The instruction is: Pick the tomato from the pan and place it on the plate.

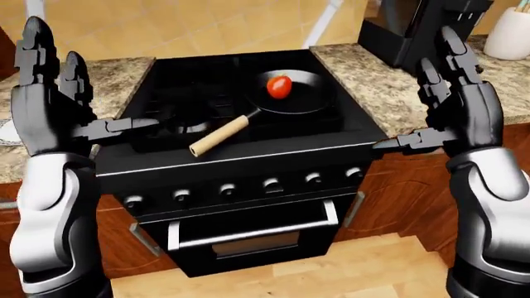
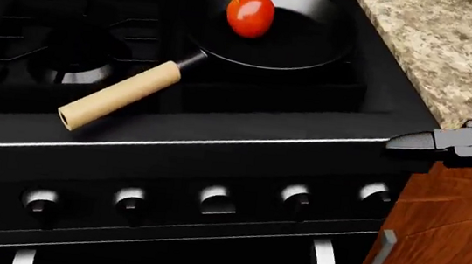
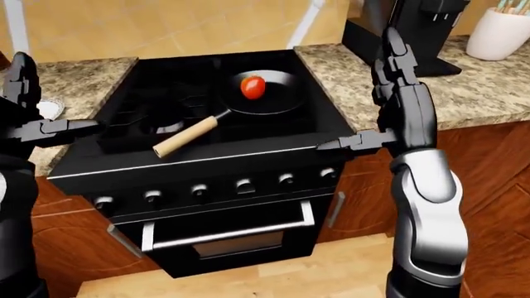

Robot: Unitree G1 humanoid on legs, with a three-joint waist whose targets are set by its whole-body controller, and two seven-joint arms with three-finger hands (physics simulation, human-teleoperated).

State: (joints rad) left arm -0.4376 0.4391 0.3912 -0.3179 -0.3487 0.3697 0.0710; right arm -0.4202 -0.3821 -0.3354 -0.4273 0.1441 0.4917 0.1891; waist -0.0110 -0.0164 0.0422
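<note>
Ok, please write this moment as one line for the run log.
phase: approach | tomato: in pan, untouched | left hand: open, raised | right hand: open, raised | plate: cannot tell

- The head view looks steeply down and stands nearest. The black stove [image 2: 216,150] fills most of it, with the pan [image 2: 274,27] at the top and the knobs [image 2: 216,201] at the bottom.
- The left-eye view looks from higher and farther. It takes in the whole stove, the granite counter [image 1: 373,81] on both sides and the wooden floor [image 1: 331,273].
- The right-eye view faces almost the same way, and the stove lies a little more to the left in it.
- All three views share the pan, its wooden handle [image 3: 184,136] and the stove's knobs.
</note>
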